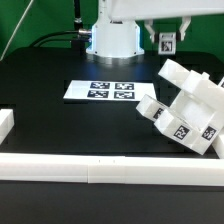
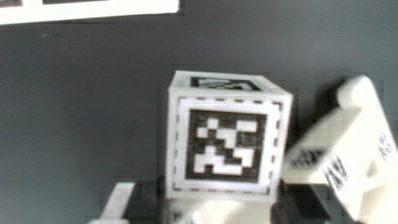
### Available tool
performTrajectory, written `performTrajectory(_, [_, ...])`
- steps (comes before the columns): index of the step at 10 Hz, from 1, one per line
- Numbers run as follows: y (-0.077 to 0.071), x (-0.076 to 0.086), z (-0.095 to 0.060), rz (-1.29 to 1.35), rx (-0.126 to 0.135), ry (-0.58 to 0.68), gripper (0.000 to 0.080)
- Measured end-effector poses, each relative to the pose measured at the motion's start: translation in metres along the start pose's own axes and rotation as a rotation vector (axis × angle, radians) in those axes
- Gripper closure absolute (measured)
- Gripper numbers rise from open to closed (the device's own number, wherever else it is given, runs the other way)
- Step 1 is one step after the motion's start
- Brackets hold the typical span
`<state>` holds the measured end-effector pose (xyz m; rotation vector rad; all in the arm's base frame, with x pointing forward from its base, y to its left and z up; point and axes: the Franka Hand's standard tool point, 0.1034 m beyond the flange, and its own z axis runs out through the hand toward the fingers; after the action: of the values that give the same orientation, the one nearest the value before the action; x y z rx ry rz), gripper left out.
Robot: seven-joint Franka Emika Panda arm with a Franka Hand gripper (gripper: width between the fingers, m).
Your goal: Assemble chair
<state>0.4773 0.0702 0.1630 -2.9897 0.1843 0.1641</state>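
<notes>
A partly joined chair (image 1: 187, 106), blocky white pieces with black-and-white tags, lies tilted on the black table at the exterior view's right. My gripper (image 1: 165, 38) hangs above and behind it, clear of the table. It is shut on a short white chair piece (image 1: 166, 43) whose tag faces the camera. In the wrist view this tagged white block (image 2: 222, 140) sits between the dark fingers (image 2: 155, 205), with my gripper (image 2: 222, 207) closed on its sides. Part of the chair (image 2: 342, 140) shows just beside the block.
The marker board (image 1: 110, 90) lies flat in the middle of the table, and its edge shows in the wrist view (image 2: 89, 5). A long white border bar (image 1: 100, 166) runs along the front. A short white bar (image 1: 5, 125) sits at the left edge. The robot base (image 1: 112, 38) stands behind.
</notes>
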Motion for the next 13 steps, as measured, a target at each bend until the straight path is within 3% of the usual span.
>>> performTrajectory(2, [0.002, -0.004, 0.008, 0.001, -0.005, 0.000, 0.0524])
performTrajectory(5, [0.004, 0.000, 0.005, -0.021, -0.006, 0.001, 0.0524])
performTrajectory(8, [0.005, 0.037, -0.024, -0.091, -0.015, 0.022, 0.0524])
performTrajectory(11, [0.005, 0.037, -0.021, -0.089, -0.016, 0.022, 0.0524])
performTrajectory(12, [0.005, 0.037, -0.020, -0.101, -0.026, 0.024, 0.0524])
performTrajectory(13, [0.003, 0.041, -0.015, -0.181, -0.083, 0.050, 0.0524])
